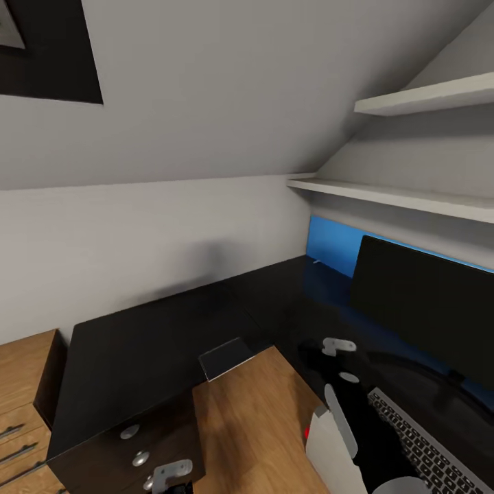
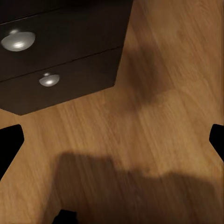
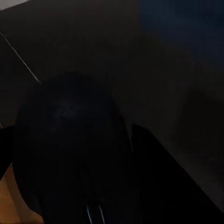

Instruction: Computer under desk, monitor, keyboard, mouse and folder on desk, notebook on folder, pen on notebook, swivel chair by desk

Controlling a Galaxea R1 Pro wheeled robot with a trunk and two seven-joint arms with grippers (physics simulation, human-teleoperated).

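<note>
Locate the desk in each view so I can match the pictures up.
Head view: the desk runs from lower left across to the monitor at right.
Left wrist view: its drawer unit sits upper left, above the wooden floor.
Right wrist view: the dark surface behind a rounded black object is probably its top; too dark to confirm.
Shared landmark: the silver knobs, head and left wrist views.

Soft even room light, glossy black desk mirroring the wall, blurred shadows on the wooden floor, right wrist view murky, near-black
</note>
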